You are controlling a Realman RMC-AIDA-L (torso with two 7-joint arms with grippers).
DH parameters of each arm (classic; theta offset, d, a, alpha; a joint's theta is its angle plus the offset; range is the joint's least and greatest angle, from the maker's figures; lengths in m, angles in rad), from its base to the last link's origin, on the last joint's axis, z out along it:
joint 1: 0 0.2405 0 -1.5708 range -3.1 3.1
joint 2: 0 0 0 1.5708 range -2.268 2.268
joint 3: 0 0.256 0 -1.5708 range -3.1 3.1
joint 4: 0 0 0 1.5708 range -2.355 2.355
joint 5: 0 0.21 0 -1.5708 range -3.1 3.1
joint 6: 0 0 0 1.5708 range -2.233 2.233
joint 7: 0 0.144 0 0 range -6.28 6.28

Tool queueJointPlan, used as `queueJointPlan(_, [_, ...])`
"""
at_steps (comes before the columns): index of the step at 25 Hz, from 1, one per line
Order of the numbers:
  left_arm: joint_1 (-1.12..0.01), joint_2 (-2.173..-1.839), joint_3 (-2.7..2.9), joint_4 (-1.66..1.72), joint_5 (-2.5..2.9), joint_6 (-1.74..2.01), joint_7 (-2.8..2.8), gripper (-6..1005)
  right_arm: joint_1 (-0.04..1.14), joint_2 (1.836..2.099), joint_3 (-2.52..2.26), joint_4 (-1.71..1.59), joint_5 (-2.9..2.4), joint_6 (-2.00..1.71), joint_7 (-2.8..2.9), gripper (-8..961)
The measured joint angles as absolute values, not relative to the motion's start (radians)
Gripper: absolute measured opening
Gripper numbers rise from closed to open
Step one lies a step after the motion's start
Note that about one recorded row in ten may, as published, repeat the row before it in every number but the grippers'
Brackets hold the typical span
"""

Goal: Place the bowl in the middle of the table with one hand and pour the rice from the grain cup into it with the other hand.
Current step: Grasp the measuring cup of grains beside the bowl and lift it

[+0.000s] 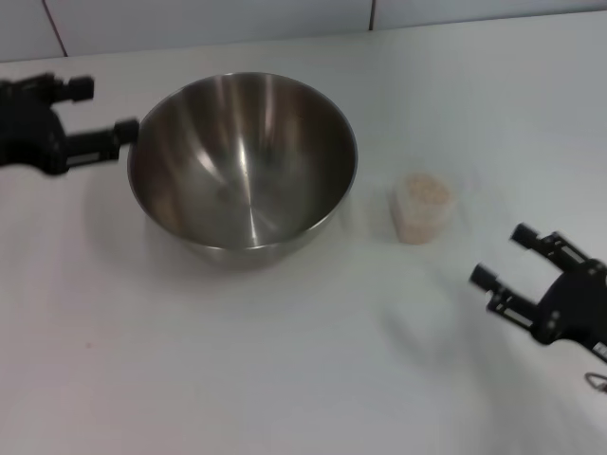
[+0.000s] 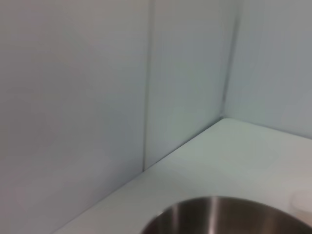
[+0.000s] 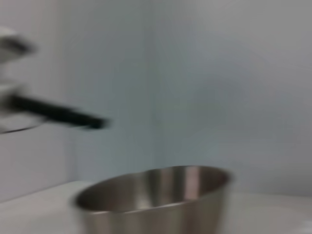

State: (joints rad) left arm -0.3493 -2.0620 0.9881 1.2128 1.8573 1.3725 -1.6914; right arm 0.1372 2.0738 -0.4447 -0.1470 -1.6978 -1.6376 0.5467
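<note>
The steel bowl [image 1: 243, 166] stands upright on the white table [image 1: 285, 360], a little left of centre. To its right the clear grain cup [image 1: 423, 207] stands upright, filled with rice [image 1: 426, 191]. My left gripper [image 1: 102, 116] is open at the bowl's left rim, its fingers holding nothing. My right gripper [image 1: 501, 256] hovers open at the front right, short of the cup. The left wrist view catches the bowl's rim [image 2: 229, 214]; the right wrist view shows the bowl [image 3: 156, 200] from the side and the left gripper's finger [image 3: 58, 114].
White wall panels [image 2: 97, 97] rise behind the table's far edge. A bit of my right gripper's cable shows at the right edge.
</note>
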Motion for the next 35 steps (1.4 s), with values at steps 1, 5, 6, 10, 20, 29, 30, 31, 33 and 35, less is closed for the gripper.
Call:
queueJointPlan(1, [-0.328, -2.062, 0.987, 1.212, 1.851, 1.388, -1.65, 619, 0.133, 2.078, -0.359, -0.141, -1.698, -1.597, 0.547, 799])
queueJointPlan(5, [-0.27, -2.063, 0.989, 1.201, 1.85, 1.415, -1.526, 771, 0.142, 2.08, -0.26, -0.124, -1.698, -1.527, 0.545, 800])
queueJointPlan(6, [-0.245, -2.066, 0.99, 1.197, 1.844, 1.417, -1.48, 777, 0.157, 2.081, -0.239, -0.119, -1.698, -1.484, 0.543, 800])
queueJointPlan(10, [-0.245, -2.066, 0.99, 1.197, 1.844, 1.417, -1.48, 803, 0.189, 2.082, -0.229, -0.115, -1.698, -1.418, 0.542, 799])
queueJointPlan(20, [-0.227, -2.068, 0.992, 1.145, 1.822, 1.437, -1.429, 806, 0.288, 2.085, -0.208, -0.095, -1.697, -1.299, 0.541, 800])
queueJointPlan(29, [-0.234, -2.066, 1.0, 1.138, 1.822, 1.439, -1.429, 805, 0.327, 2.085, -0.207, -0.089, -1.695, -1.262, 0.54, 800])
queueJointPlan(30, [-0.234, -2.066, 1.0, 1.137, 1.822, 1.439, -1.429, 805, 0.33, 2.085, -0.207, -0.089, -1.695, -1.261, 0.54, 800])
queueJointPlan(31, [-0.235, -2.066, 1.0, 1.136, 1.822, 1.439, -1.428, 805, 0.333, 2.085, -0.207, -0.089, -1.694, -1.26, 0.54, 799])
queueJointPlan(33, [-0.236, -2.066, 1.0, 1.136, 1.823, 1.439, -1.428, 806, 0.339, 2.085, -0.207, -0.089, -1.691, -1.253, 0.54, 799])
queueJointPlan(35, [-0.237, -2.066, 1.0, 1.135, 1.824, 1.439, -1.428, 806, 0.347, 2.085, -0.207, -0.089, -1.687, -1.238, 0.54, 799])
